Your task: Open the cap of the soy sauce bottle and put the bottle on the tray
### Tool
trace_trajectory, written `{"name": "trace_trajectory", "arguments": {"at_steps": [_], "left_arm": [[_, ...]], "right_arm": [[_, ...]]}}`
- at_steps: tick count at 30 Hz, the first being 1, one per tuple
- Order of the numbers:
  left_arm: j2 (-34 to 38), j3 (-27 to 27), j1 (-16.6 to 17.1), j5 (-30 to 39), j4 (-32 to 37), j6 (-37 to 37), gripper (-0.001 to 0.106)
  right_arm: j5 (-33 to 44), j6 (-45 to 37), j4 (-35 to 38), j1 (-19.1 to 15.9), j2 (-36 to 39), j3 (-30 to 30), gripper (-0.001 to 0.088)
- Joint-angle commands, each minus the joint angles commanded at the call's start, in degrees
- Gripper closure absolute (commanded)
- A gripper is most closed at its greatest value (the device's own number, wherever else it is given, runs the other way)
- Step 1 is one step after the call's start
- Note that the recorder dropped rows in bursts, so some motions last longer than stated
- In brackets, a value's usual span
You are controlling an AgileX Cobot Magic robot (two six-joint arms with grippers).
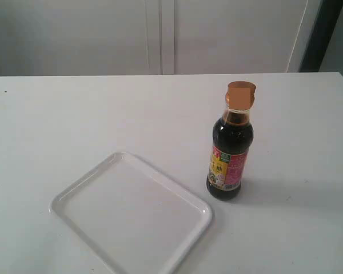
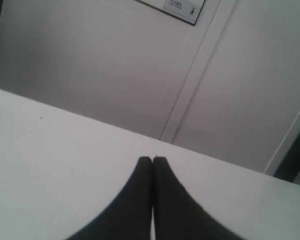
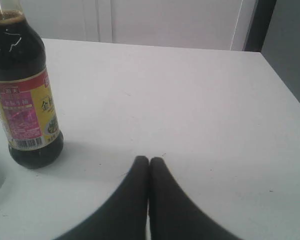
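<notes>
The soy sauce bottle [image 1: 230,149] stands upright on the white table, right of the tray [image 1: 74,194], not on it. Its orange-brown cap [image 1: 241,94] sits down on the neck. The tray lies flat at the front left with nothing on it. Neither arm shows in the exterior view. My left gripper [image 2: 152,159] is shut on nothing, over bare table. My right gripper [image 3: 149,159] is shut on nothing too, with the bottle [image 3: 24,100] standing apart from it; the cap is cut off in that view.
A pale wall with panel seams [image 1: 160,34] rises behind the table's far edge [image 1: 171,75]. A dark strip [image 1: 323,34] stands at the back right. The table's right edge [image 3: 285,85] shows in the right wrist view.
</notes>
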Motion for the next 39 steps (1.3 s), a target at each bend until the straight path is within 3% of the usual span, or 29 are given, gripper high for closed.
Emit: {"name": "trace_trajectory", "arguments": {"at_steps": [4, 14, 20, 30, 39], "left_arm": [[4.3, -5.0, 0.0, 4.4, 4.1, 0.0, 0.105], [19.2, -14.6, 0.0, 2.0, 8.8, -0.2, 0.105], [31.5, -18.4, -0.7, 2.1, 20.8, -2.9, 0.105], [46.2, -19.1, -10.7, -10.9, 42.0, -22.6, 0.105], [52.1, -19.1, -15.9, -20.8, 46.4, -23.8, 0.105]], "right_arm": [[0.0, 0.0, 0.0, 0.0, 0.0, 0.0, 0.0868], [0.0, 0.0, 0.0, 0.0, 0.0, 0.0, 0.0868], [0.0, 0.0, 0.0, 0.0, 0.0, 0.0, 0.0868], [0.0, 0.0, 0.0, 0.0, 0.0, 0.0, 0.0868], [0.0, 0.0, 0.0, 0.0, 0.0, 0.0, 0.0868]]}}
